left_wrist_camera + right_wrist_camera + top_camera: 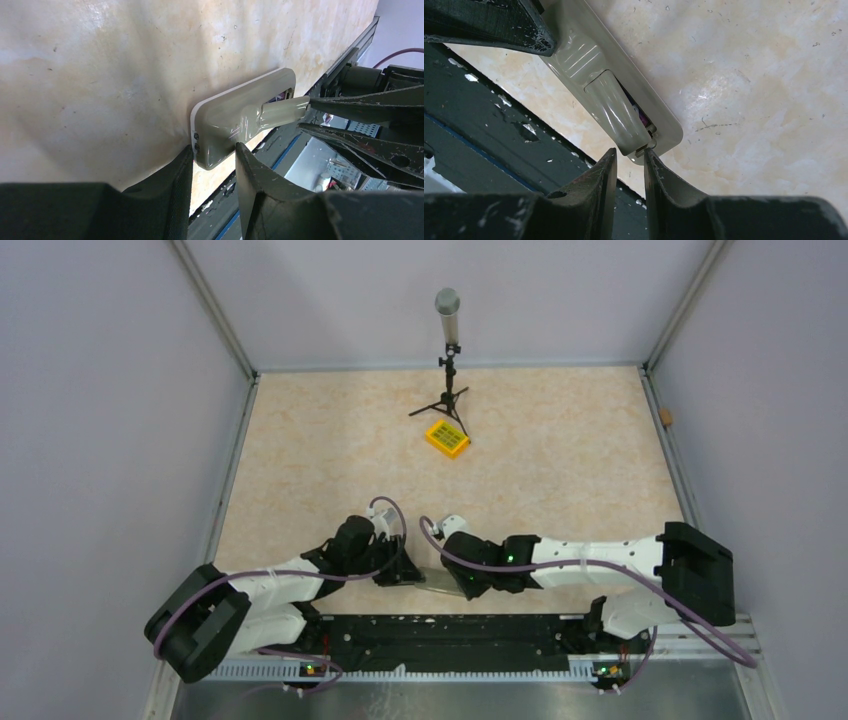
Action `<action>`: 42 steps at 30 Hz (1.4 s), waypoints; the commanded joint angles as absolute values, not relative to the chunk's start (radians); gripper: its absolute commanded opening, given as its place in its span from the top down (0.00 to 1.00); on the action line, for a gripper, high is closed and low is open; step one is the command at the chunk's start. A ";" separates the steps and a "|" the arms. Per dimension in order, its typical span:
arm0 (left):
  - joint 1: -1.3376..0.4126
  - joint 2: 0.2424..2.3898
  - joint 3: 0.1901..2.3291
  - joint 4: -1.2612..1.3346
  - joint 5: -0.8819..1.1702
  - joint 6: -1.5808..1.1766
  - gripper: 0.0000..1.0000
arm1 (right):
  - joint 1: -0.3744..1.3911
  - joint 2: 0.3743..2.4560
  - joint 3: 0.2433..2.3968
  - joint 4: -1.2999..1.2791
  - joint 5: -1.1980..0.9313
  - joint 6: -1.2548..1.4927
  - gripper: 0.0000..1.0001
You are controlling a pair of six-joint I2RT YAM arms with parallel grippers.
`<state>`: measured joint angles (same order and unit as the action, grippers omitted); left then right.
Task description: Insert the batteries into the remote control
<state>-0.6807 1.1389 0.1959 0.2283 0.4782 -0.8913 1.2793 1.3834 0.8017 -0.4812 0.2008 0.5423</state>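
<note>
The remote [225,120] lies back-up at the table's [330,440] near edge, one end clamped in the left end effector [214,152]. The right end effector [630,155], narrow, pinches the tip of the half-raised cover [616,112]. A purple glimpse beneath may be batteries [640,114]; if so, only closing remains.

I see the remote [574,50] lying face down, near and central, its plain grey back up. Its battery cover [616,117] is lifted at one end, and a purple sliver [641,116] shows underneath.
</note>
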 commanded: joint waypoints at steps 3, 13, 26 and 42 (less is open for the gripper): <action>-0.700 1.152 0.225 0.264 0.490 -0.885 0.63 | 1.301 1.363 0.874 -0.350 0.199 0.543 0.74; -0.702 1.148 0.231 0.255 0.487 -0.883 0.63 | 1.311 1.363 0.893 -0.354 0.208 0.537 0.75; -0.704 1.152 0.226 0.261 0.486 -0.882 0.63 | 1.313 1.399 0.863 -0.325 0.186 0.551 0.75; -0.706 1.161 0.227 0.268 0.486 -0.884 0.63 | 1.312 1.443 0.854 -0.340 0.182 0.565 0.70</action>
<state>-0.6872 1.1435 0.2001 0.2268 0.4744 -0.8883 1.2930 1.4326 0.8261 -0.5022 0.2234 0.5369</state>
